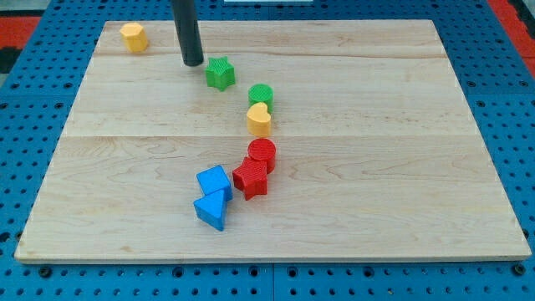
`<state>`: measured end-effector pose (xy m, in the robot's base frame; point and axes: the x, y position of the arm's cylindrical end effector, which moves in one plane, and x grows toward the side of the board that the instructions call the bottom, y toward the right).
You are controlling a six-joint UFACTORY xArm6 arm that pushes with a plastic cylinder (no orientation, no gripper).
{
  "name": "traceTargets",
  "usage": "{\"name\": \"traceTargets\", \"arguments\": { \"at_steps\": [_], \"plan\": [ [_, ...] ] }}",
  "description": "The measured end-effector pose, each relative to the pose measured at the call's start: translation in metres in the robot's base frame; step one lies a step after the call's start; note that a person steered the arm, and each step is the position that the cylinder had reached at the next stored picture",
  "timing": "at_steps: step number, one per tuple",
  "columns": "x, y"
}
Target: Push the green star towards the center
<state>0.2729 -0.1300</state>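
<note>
The green star (220, 73) lies on the wooden board (376, 125) at the upper left of middle. My tip (193, 62) stands just to the star's upper left, a small gap apart from it. The dark rod rises from there out of the view's top. Below and right of the star sit a green cylinder (261, 94) and a yellow heart-shaped block (259, 119), touching each other.
A yellow hexagonal block (133, 37) sits near the board's top left corner. A red cylinder (262, 154) and a red star (250, 178) touch near the middle. A blue cube (214, 182) and a blue triangle (211, 210) lie below left of them.
</note>
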Motion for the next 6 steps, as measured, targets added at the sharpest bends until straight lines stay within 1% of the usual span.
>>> {"name": "traceTargets", "arguments": {
  "at_steps": [1, 2, 3, 4, 5, 6],
  "plan": [
    [-0.001, 0.02],
    [0.02, 0.056],
    [0.051, 0.05],
    [0.086, 0.058],
    [0.084, 0.055],
    [0.085, -0.033]
  ]
}}
